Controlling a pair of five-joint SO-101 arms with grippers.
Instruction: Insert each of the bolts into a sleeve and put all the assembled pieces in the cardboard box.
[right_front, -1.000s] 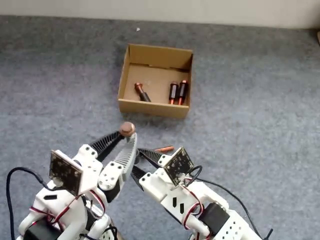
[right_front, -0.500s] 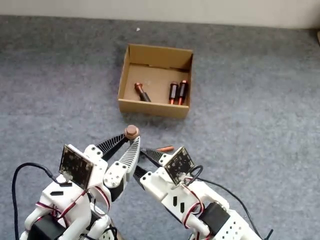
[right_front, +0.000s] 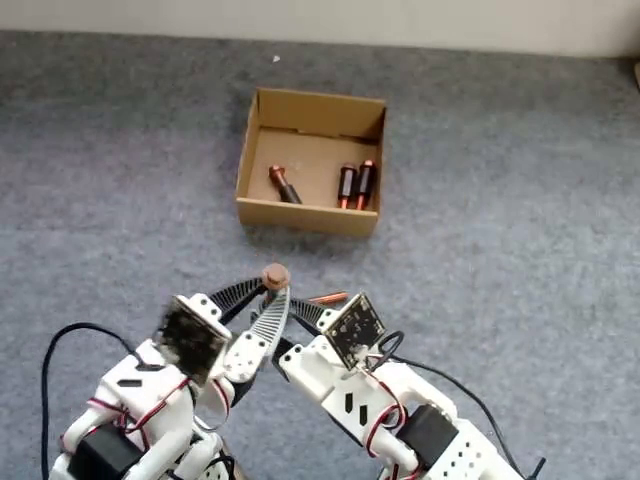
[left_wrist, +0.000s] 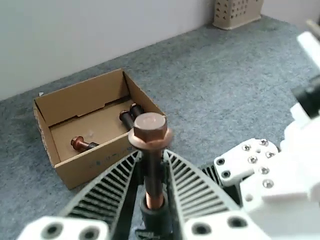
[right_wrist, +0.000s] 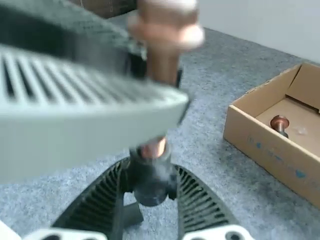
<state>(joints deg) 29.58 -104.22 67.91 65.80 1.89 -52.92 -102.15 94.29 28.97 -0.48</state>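
Observation:
My left gripper (right_front: 272, 291) (left_wrist: 150, 156) is shut on a copper bolt (right_front: 275, 276) (left_wrist: 150, 137), held upright with its hex head up. The bolt's lower end (left_wrist: 152, 202) stands in the mouth of a black sleeve (left_wrist: 152, 216) (right_wrist: 150, 182). My right gripper (right_front: 291, 314) (right_wrist: 150, 176) is shut on that sleeve just below. The bolt (right_wrist: 162, 47) comes down into the sleeve behind the left gripper's finger (right_wrist: 90, 110). The cardboard box (right_front: 310, 216) (left_wrist: 95, 165) (right_wrist: 270, 150) lies farther out and holds three assembled pieces (right_front: 284, 184) (right_front: 346, 185) (right_front: 366, 184).
A loose copper bolt (right_front: 328, 297) lies on the grey carpet right beside the right gripper. Both arms crowd together near the front edge. Open carpet surrounds the box on every side, and a pale wall runs behind it.
My left arm has carried the bolt to the right and nearer, over the sleeve in the right gripper. The right arm has kept still.

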